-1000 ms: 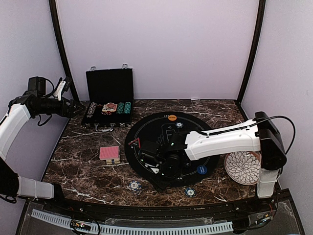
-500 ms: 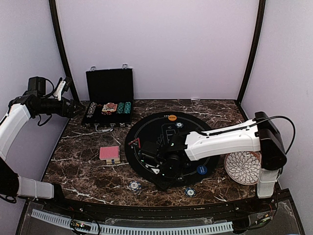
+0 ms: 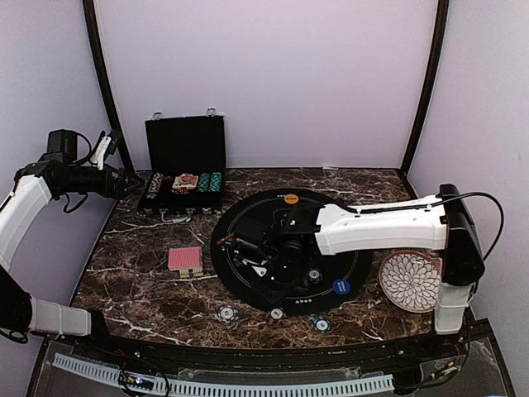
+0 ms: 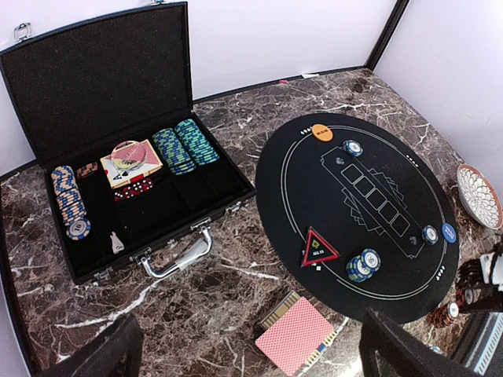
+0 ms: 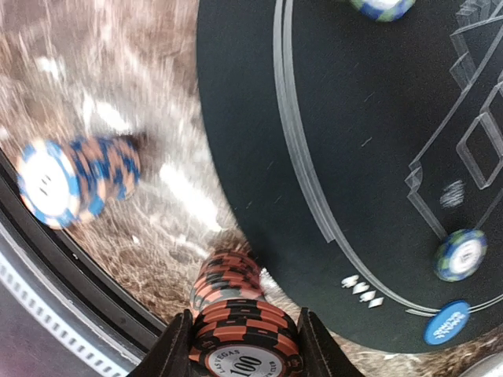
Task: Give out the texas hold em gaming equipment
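"100" on top of orange-black chip stack (image 5: 241, 339).

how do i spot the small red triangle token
Find the round black mat on the dark marble table. At its edge nearest the red-backed card deck lies the small red triangle token, beside a short chip stack. It is the only three-cornered piece there.

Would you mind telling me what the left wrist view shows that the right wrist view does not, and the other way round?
Only the left wrist view: the open black case, the red triangle token, the orange disc, the red-backed deck beside the mat, and the white plate at the edge. Only the right wrist view, clearly: an orange-and-black chip stack gripped by the right gripper, and a blue-and-orange stack off the mat. Both: the black mat and the blue disc.
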